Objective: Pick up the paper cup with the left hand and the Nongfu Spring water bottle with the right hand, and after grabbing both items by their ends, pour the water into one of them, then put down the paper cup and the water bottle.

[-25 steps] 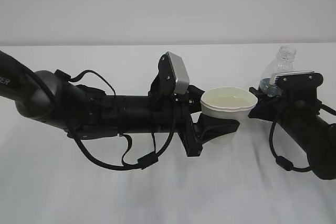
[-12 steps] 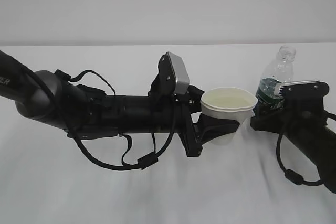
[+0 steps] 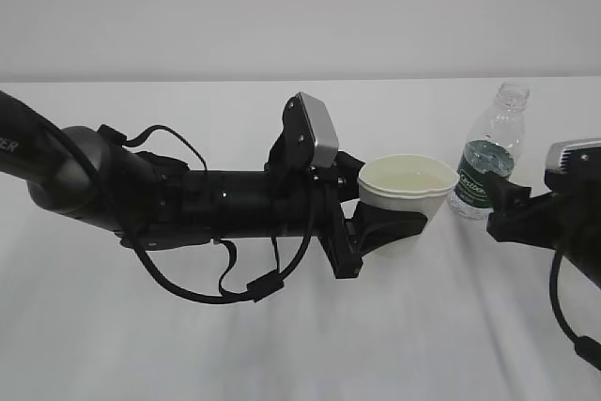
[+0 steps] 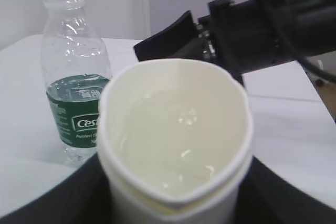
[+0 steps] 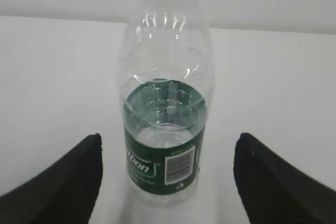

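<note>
Left hand (image 3: 399, 232) fingers clamp one paper cup (image 3: 408, 191), mouth up, water (image 4: 176, 140) inside. Right hand (image 5: 168, 182) fingers spread wide, holding nothing, well clear of one C'estbon water bottle (image 3: 488, 149) upright on the desk (image 3: 282, 345), neck at 12 o'clock, at the cup's 3 o'clock.

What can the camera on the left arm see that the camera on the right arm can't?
Only the left wrist view shows the paper cup with water inside, and the right arm's black gripper behind it. Only the right wrist view shows the barcode on the label, with that gripper's open fingers standing clear on either side. Both show the capless water bottle upright on the white table.
</note>
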Robot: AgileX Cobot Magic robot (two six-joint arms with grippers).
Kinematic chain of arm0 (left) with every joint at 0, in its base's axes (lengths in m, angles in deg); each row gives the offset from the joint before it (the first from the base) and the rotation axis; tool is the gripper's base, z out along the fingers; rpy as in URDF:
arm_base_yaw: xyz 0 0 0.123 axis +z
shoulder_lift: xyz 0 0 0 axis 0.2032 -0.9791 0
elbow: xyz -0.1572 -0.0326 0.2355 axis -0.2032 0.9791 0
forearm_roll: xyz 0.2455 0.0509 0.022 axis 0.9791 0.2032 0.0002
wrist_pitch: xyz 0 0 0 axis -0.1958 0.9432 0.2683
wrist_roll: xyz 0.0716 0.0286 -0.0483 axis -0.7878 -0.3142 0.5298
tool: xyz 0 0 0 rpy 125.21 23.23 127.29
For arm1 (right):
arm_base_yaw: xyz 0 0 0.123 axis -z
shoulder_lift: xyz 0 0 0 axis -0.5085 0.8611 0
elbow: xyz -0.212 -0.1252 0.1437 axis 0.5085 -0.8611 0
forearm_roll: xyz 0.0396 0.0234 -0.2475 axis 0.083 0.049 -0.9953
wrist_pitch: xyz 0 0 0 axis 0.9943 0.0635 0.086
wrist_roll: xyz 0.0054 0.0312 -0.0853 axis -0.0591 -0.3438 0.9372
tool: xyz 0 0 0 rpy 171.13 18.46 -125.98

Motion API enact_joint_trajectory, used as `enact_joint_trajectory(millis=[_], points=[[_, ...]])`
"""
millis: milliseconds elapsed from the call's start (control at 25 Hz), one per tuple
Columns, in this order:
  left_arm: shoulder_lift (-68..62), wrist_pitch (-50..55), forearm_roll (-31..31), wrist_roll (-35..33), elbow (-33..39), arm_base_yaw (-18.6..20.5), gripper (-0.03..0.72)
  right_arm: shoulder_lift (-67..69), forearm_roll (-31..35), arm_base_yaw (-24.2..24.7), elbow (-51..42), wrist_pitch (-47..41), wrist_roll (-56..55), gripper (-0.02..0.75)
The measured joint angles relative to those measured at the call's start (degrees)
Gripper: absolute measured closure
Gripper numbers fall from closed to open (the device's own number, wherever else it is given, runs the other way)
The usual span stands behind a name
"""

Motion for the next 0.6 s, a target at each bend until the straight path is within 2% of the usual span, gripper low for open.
enact_joint_trajectory(millis=[320,600], points=[[0.0,0.44,-3.09,-0.66,0.0,2.97,0.276,-10.47,-0.44,0.0,-10.3,0.1,-1.94,0.15],[0.0,0.46,-3.95,-0.79,0.0,7.49,0.276,-13.01,-1.93,0.0,-12.39,0.1,-2.42,0.15]])
